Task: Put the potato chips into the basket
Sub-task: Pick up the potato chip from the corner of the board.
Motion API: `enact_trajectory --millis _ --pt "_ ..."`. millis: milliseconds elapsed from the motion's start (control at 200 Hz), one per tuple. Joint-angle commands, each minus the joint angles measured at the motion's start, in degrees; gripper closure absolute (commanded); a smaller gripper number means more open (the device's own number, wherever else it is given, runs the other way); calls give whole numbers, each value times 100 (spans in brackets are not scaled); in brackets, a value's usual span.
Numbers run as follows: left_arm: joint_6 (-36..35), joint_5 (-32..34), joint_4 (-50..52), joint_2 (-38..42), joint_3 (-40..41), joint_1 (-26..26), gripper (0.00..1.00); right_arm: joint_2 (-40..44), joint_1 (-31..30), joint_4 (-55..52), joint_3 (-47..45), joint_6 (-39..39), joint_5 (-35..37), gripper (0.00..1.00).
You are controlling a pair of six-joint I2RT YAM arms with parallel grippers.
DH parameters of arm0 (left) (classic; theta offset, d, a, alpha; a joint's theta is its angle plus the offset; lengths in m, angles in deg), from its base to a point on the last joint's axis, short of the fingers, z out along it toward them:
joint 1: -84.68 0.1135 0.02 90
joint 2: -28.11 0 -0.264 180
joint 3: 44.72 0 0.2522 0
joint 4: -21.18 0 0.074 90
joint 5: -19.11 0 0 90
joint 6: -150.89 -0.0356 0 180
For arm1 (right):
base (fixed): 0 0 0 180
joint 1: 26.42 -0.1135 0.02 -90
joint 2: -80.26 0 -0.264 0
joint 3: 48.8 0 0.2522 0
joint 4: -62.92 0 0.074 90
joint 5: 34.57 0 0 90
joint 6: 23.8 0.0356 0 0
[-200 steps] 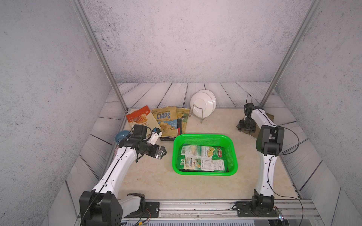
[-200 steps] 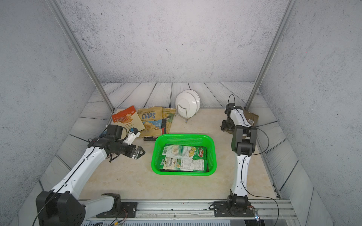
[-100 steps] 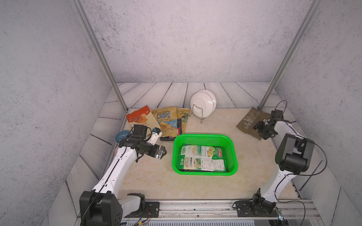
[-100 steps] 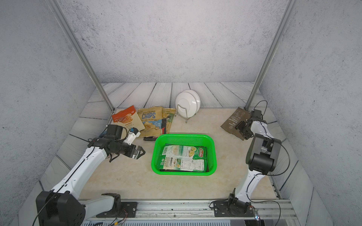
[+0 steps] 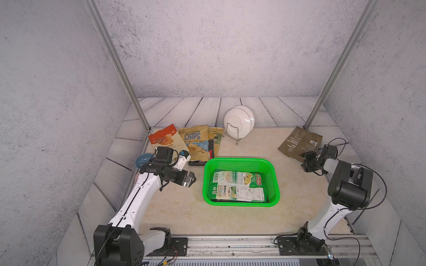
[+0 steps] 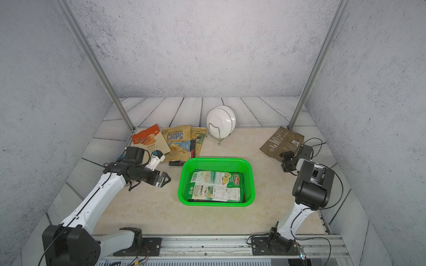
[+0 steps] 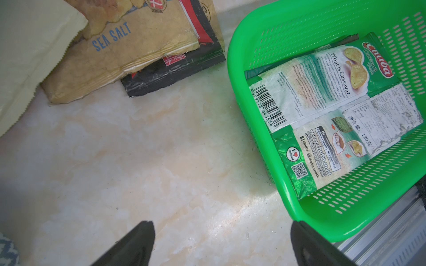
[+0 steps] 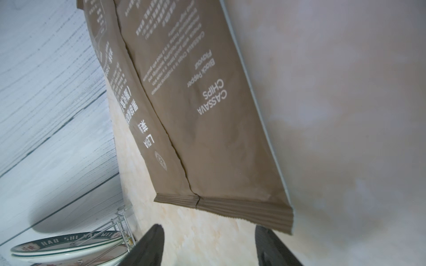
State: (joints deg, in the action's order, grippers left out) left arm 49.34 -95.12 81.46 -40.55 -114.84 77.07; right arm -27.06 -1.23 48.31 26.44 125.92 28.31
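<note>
**Top views:** the right arm [image 5: 345, 184] has been swung out from over the far-right corner and folded back toward its base within the last second. The brown bag [image 5: 299, 142], covered by that arm a second ago, is now exposed in both top views. It lies flat on the table [image 5: 184, 207], well apart from the basket [image 5: 239, 160]. The right gripper [image 5: 307, 161] is seen low at the bag's near edge. The left gripper [image 5: 190, 180] has not been moved and is parked near the basket's left side. One green bag [image 5: 237, 186] is already in the basket. The tan CHIPS bag [image 5: 193, 142], the orange bag [image 5: 164, 139] and others are left overlapped at the far left.

**Left wrist:** the left gripper [image 7: 221, 244] is spread fully and nothing is held. Bare table is seen below it, with the basket [image 7: 232, 57] just beside one finger.

**Right wrist:** the right gripper [image 8: 207, 246] is partly open with nothing between the jaws. The crimped end of the brown bag [image 8: 207, 115] lies just ahead of the fingertips and has not been entered.

**Judgement:** a side re-approach for an edge grab is indicated, and no grasp has been made yet. A slip is to be expected if only the crimp gets pinched.
</note>
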Motion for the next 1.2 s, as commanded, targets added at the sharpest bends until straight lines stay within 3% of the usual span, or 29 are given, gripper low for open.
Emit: enact_trajectory --millis 0,410,731,846,1021,1196 --pt "-50 -63 67 63 18 14 1 185 124 570 -224 601 46 34" --pt "-49 -69 56 27 20 10 1 -619 135 1480 -288 1533 391 41" --pt "-49 -56 63 11 14 15 1 -1045 -29 1619 -34 1688 251 43" --pt "-53 -44 67 11 16 15 1 -1193 -40 1806 1 1810 214 55" --pt "-48 -32 69 20 4 10 1 -1013 -49 1846 31 1585 199 100" --pt "-46 -55 76 18 8 12 1 -308 -58 1201 117 806 351 100"
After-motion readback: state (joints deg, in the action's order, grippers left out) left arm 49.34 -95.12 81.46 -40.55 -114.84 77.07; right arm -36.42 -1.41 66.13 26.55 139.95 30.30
